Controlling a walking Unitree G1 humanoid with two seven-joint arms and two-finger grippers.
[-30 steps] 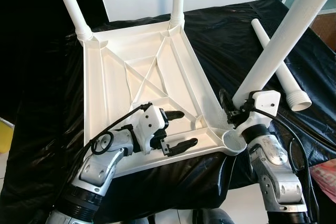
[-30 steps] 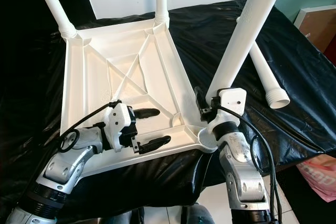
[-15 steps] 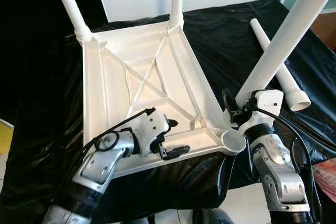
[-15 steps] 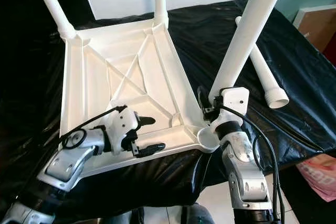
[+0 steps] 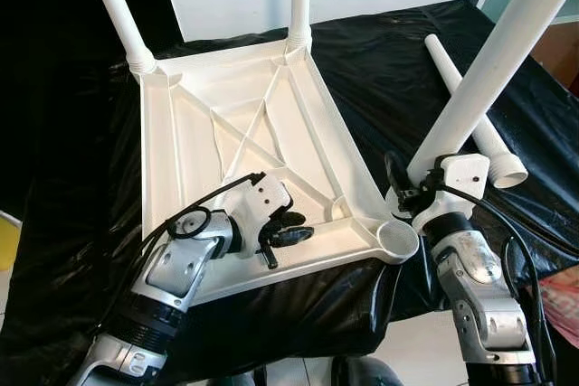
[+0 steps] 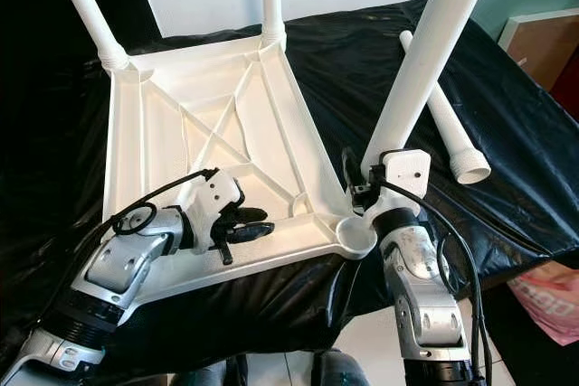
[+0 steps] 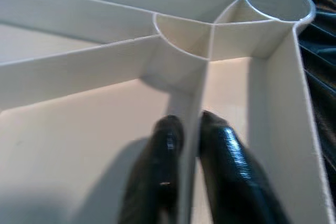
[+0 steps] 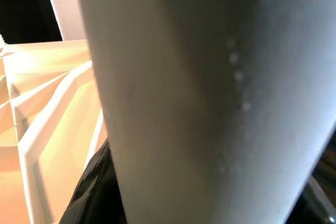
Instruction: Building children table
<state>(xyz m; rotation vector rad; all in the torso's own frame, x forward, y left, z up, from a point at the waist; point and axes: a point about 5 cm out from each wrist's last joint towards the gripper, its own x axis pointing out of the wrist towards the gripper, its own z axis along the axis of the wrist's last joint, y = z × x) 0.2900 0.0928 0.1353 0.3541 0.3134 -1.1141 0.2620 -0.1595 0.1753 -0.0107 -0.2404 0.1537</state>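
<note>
1. Where a second ago its two black fingers stood spread above the upturned tabletop (image 5: 235, 133), the left gripper (image 5: 288, 234) has now turned and pinched them onto a thin upright rib (image 7: 191, 145), one finger on each side.
2. Just ahead of those fingertips lies the empty corner socket (image 5: 396, 237), the near right one on the tabletop, still without a leg.
3. Holding a white leg (image 5: 493, 70) by its lower end, the right gripper (image 5: 418, 194) stays clamped; the leg slants up and away, its foot just beside and above the socket.
4. Beyond that gripper a spare leg (image 5: 470, 115) lies on the black sheet (image 5: 380, 51); two legs already stand at the far corners.
5. Judging from this, the left arm now braces the tabletop so the leg can be pressed home.
</note>
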